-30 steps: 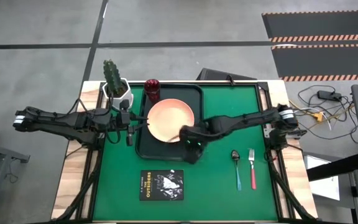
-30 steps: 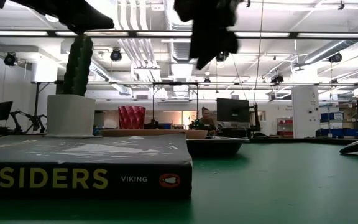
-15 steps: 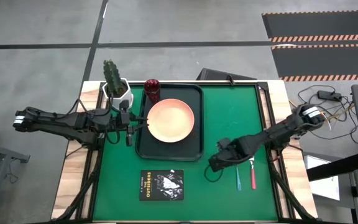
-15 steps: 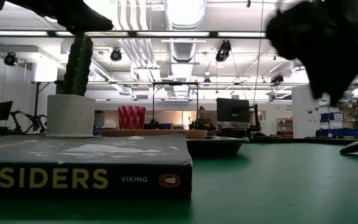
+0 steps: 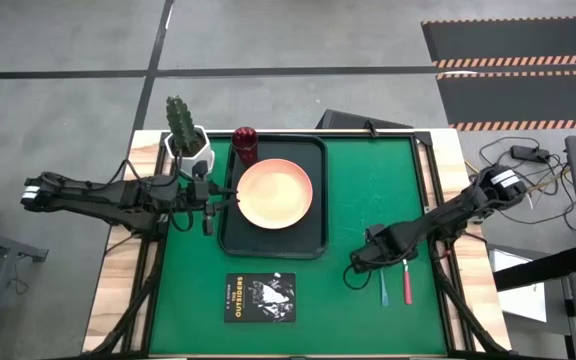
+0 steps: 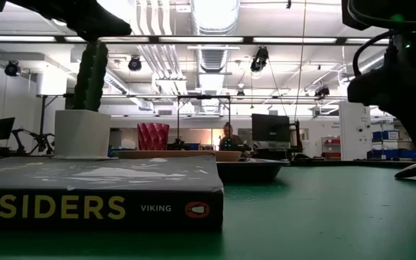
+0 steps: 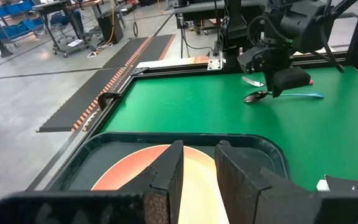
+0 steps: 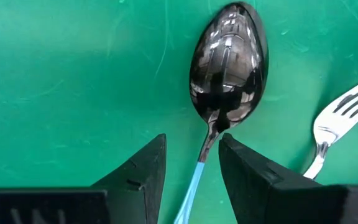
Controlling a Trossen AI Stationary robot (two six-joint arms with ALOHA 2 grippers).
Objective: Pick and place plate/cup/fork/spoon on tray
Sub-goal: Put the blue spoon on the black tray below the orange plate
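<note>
The peach-orange plate lies in the dark tray. The maroon cup stands on the tray's far left corner. The teal-handled spoon and the red-handled fork lie side by side on the green mat at the near right. My right gripper is open and points down over the spoon, one finger on each side of its neck; I see no touch. My left gripper hovers at the tray's left rim, narrowly open and empty.
A white pot with a cactus stands left of the cup. A black book lies on the mat near the front edge, below the tray. Cables and gear lie off the table's right side.
My right gripper has left the plate and tray, swung toward the table's right and near edge, and come down over the spoon. The plate stays in the tray.
</note>
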